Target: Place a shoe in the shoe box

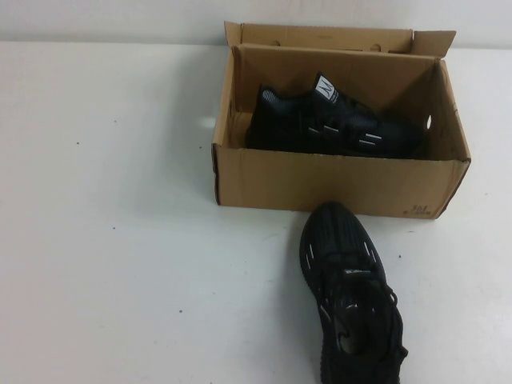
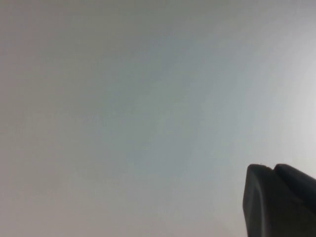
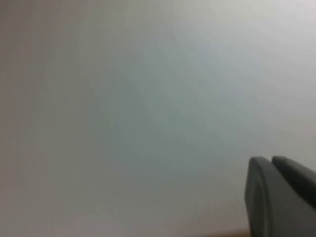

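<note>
While one sneaker lies inside shoe box, shoe outside, left tool, right tool clenched empty.

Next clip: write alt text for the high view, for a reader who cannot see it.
An open brown cardboard shoe box stands on a white table with one black sneaker lying inside it. A matching black shoe lies on the table just in front of the box, toe toward it. Neither the left gripper nor the right gripper appears here.

Black mesh sneaker with silver dashes lying outside, toe touching open brown corrugated cardboard shoe box; identical sneaker inside.
</note>
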`<state>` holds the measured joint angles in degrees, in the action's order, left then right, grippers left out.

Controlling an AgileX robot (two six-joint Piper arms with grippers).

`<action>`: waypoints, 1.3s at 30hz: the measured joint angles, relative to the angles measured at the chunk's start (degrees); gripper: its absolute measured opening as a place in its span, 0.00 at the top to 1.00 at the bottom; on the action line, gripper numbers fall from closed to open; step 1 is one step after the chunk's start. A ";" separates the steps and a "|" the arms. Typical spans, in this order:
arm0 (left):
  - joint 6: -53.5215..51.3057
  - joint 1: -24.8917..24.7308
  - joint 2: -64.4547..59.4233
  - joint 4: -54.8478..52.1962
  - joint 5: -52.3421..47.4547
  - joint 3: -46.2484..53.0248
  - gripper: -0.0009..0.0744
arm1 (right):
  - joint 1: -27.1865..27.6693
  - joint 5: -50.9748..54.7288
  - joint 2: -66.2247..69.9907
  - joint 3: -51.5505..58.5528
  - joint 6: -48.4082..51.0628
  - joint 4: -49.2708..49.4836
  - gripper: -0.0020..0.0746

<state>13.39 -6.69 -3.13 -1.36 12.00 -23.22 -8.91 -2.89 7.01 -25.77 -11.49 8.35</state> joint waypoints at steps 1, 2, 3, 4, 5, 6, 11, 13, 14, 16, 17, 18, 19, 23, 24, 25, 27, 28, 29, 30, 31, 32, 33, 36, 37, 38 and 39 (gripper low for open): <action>0.00 0.00 -1.80 0.00 -3.74 -1.49 0.99 | 0.00 3.88 2.53 -1.41 -0.11 1.32 1.00; 0.00 0.00 -3.78 0.00 -7.24 -2.62 0.99 | 0.00 7.28 5.16 -2.21 -0.11 1.96 1.00; 0.00 0.00 -5.42 0.00 -9.67 -3.21 0.99 | 0.00 10.07 7.30 -2.96 -0.11 2.37 1.00; 0.00 0.00 -7.37 0.00 -12.00 -3.48 0.99 | 0.00 12.16 9.87 -3.40 -0.11 2.51 1.00; 0.00 0.00 -9.24 0.00 -14.35 -3.63 0.99 | 0.00 13.92 12.27 -3.52 -0.11 2.51 1.00; 0.00 0.00 -10.90 0.00 -16.14 -3.73 0.99 | 0.00 15.20 14.42 -3.52 0.00 2.08 1.00; 0.00 0.00 -16.05 0.12 -25.38 -3.73 0.99 | 0.00 19.86 22.28 -3.52 0.36 3.40 1.00; 0.00 0.00 -17.26 0.48 -28.48 -3.73 0.99 | 0.00 21.86 24.93 -3.52 1.51 6.98 1.00; 0.00 0.00 -17.87 0.59 -30.11 -3.73 0.99 | 0.00 23.14 26.44 -3.52 3.28 9.43 1.00; 0.00 0.00 -18.88 0.59 -33.27 -3.73 0.99 | 0.00 25.64 29.60 -3.52 8.66 13.51 1.00; 0.00 0.00 -19.24 0.59 -35.00 -3.73 0.99 | 0.00 27.09 31.37 -3.79 12.92 16.05 1.00; 0.00 0.00 -19.45 0.59 -36.62 -3.73 0.99 | 0.00 28.67 32.92 -3.98 17.07 18.15 1.00; 0.00 0.00 -19.71 0.71 -37.90 -3.73 0.99 | 0.00 31.09 34.96 -4.77 24.08 20.78 1.00; -0.27 0.00 -20.49 1.36 -42.90 -3.73 0.99 | 0.00 41.76 43.78 -10.49 46.31 30.57 0.99; -0.55 0.00 -20.48 1.84 -43.93 -3.73 0.99 | 0.00 44.18 46.06 -12.25 51.39 32.53 0.99; -1.10 0.00 -20.48 2.34 -44.62 -3.73 0.99 | 0.00 46.32 47.77 -13.70 55.05 33.84 0.99; -2.93 0.00 -20.48 4.11 -46.52 -3.73 0.99 | -0.29 49.74 51.57 -17.16 62.76 35.61 0.97; -3.82 0.00 -20.48 4.97 -47.38 -3.73 0.99 | -0.78 50.61 53.16 -18.74 65.24 35.70 0.95; -4.93 0.00 -20.48 6.13 -48.60 -3.73 0.99 | -1.73 51.41 54.59 -20.17 67.85 35.70 0.93; -6.06 0.00 -20.48 7.23 -49.73 -3.73 0.99 | -2.99 51.90 55.87 -21.43 70.02 35.70 0.89; -6.78 0.00 -20.48 8.13 -50.78 -3.73 0.99 | -4.20 52.00 56.79 -22.37 71.88 35.56 0.85; -7.51 0.00 -20.48 8.96 -51.67 -3.73 0.99 | -5.92 52.00 57.90 -23.43 73.50 35.26 0.81; -8.12 0.00 -20.48 9.73 -52.36 -3.73 0.99 | -7.82 51.74 58.96 -24.40 74.61 34.67 0.76; -9.54 0.00 -20.48 11.09 -53.64 -3.73 0.99 | -13.77 49.70 61.84 -26.57 76.09 30.22 0.62; -9.82 0.00 -20.48 11.21 -53.93 -3.73 0.99 | -15.30 49.12 62.83 -27.06 76.10 28.33 0.59; -9.94 0.00 -20.48 11.47 -54.19 -3.73 0.99 | -17.13 48.26 63.79 -27.40 76.10 25.84 0.56; -10.06 0.00 -20.48 11.71 -54.46 -3.73 0.99 | -18.82 47.46 64.75 -27.55 76.10 23.29 0.53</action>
<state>3.34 -6.69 -23.61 10.36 -42.46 -26.95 -27.73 44.58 71.76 -53.32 64.61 31.65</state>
